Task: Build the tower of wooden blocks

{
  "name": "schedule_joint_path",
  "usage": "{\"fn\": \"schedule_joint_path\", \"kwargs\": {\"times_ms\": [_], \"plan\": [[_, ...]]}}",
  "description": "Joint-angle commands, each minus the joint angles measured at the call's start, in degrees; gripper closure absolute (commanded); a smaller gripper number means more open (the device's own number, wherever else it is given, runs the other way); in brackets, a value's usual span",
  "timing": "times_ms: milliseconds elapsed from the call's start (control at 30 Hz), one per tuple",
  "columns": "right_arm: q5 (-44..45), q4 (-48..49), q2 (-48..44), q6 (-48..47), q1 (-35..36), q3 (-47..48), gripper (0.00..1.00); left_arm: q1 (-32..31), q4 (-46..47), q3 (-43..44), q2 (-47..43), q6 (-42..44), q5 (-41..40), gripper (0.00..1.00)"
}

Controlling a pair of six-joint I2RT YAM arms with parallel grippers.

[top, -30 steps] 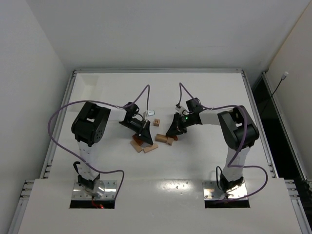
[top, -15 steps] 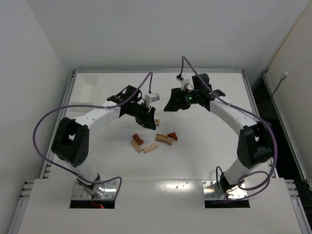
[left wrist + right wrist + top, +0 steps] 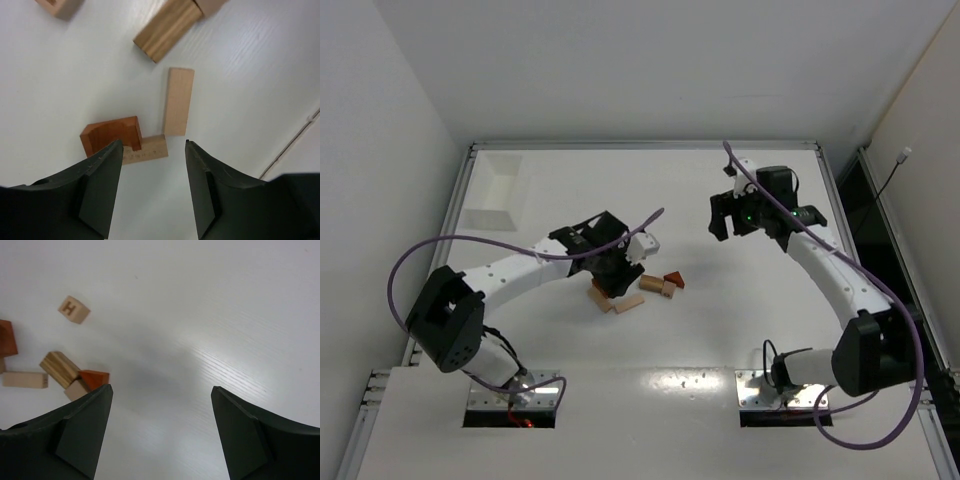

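The left gripper (image 3: pixel 613 270) hangs over the loose blocks with its jaws parted and nothing between them. In its wrist view (image 3: pixel 152 162), a notched reddish-brown block (image 3: pixel 110 137) lies just ahead of one fingertip, touching a small pale block (image 3: pixel 150 154) that sits in the gap. A thin pale slat (image 3: pixel 179 101) lies just beyond, and a striped tan block (image 3: pixel 167 30) farther ahead.

The right gripper (image 3: pixel 730 215) is spread wide and also empty (image 3: pixel 160 400), well apart from the pile. Ahead of its one finger lie a red wedge (image 3: pixel 94 378) and a lettered cube (image 3: pixel 74 309).

The wood block tower (image 3: pixel 632 289) is not built: its pieces lie scattered on the table (image 3: pixel 740 320), under the left gripper. The white tray (image 3: pixel 492 190) stands well away, beyond the left gripper, with none of the blocks in it.
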Motion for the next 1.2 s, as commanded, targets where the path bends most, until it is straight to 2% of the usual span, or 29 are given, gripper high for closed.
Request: {"fn": "schedule_joint_path", "kwargs": {"times_ms": [0, 267, 533, 867, 1000, 1033, 1133, 1167], "plan": [[1.8, 0.3, -3.7, -2.4, -3.1, -1.5, 0.23, -2.2, 1.1, -2.9, -2.2, 4.7, -5.7, 0.50], [-1.7, -0.2, -6.2, -2.4, -8.2, -4.5, 0.23, -7.0, 6.4, -5.7, 0.7, 7.2, -6.4, 0.50], [-5.7, -2.8, -7.9, -5.0, -11.7, -5.6, 0.21, -8.1, 8.0, -4.2, 7.9, 9.0, -4.9, 0.50], [-6.2, -3.9, -8.9, -5.0, -15.2, -6.7, 0.20, -8.1, 10.4, -2.4, 14.0, 10.1, -2.5, 0.50], [-6.2, -4.4, -8.9, -5.0, -16.3, -7.2, 0.20, -8.1, 10.4, -1.3, 15.9, 10.7, -1.4, 0.68], [-6.2, -4.4, -8.9, -5.0, -16.3, -7.3, 0.20, -8.1, 9.8, -1.3, 15.9, 10.7, -0.7, 0.80], [-6.2, -4.4, -8.9, -4.4, -16.9, -7.3, 0.20, -8.1, 8.2, -0.2, 17.2, 10.7, -0.7, 1.00], [-6.7, -4.4, -8.9, -4.4, -16.9, -7.3, 0.20, -8.1, 8.2, -0.2, 17.2, 10.7, -0.7, 1.00]]}}
